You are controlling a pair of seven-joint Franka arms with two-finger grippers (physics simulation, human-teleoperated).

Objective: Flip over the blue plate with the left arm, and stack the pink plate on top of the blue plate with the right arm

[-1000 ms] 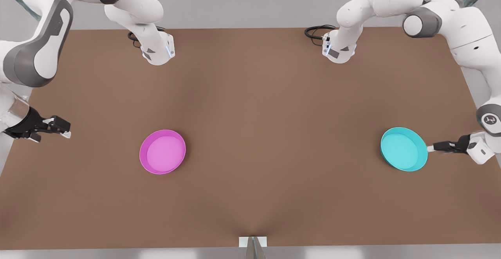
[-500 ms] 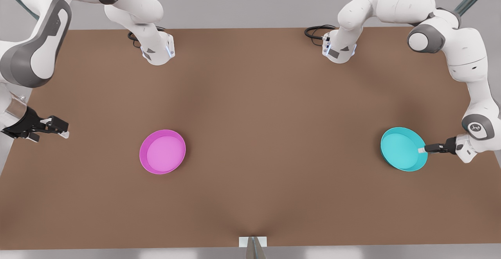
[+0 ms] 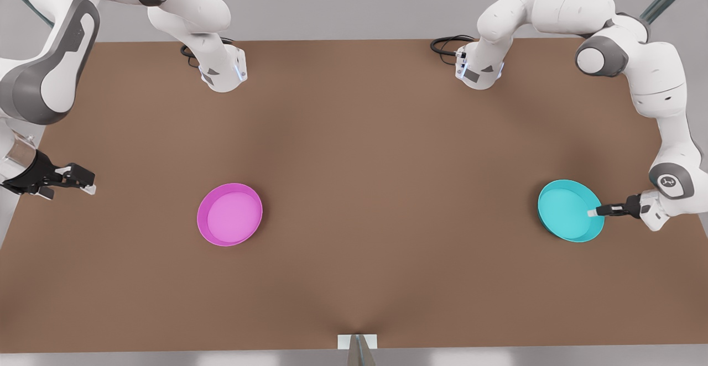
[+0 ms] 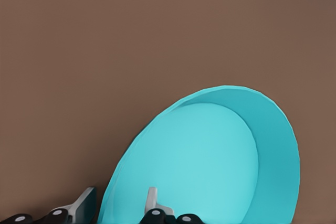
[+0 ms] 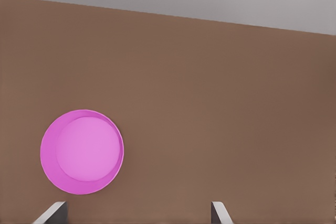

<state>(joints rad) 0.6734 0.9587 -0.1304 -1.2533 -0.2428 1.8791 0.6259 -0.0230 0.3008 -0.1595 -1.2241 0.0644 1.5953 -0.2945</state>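
Note:
The blue plate (image 3: pixel 569 210) lies rim-up on the brown table (image 3: pixel 387 189) at the front view's right. My left gripper (image 3: pixel 593 212) reaches it from the right edge, open. It straddles the rim of the blue plate (image 4: pixel 210 161), with one fingertip (image 4: pixel 151 198) inside the dish and the other outside. The pink plate (image 3: pixel 229 214) lies rim-up at the left of centre and appears again as the pink plate (image 5: pixel 82 151) in the right wrist view. My right gripper (image 3: pixel 88 186) hovers open at the table's left edge, well away from it, with its fingertips (image 5: pixel 52 212) wide apart.
Both arm bases stand along the far edge, one (image 3: pixel 221 73) on the left and one (image 3: pixel 478 70) on the right, each with a black cable. A small white bracket (image 3: pixel 358 342) sits at the near edge. Bare table stretches between the two plates.
My left gripper has slid in toward the blue plate, and its fingers now sit over the rim. The right gripper has drifted slightly toward the table's left edge. Neither plate has moved.

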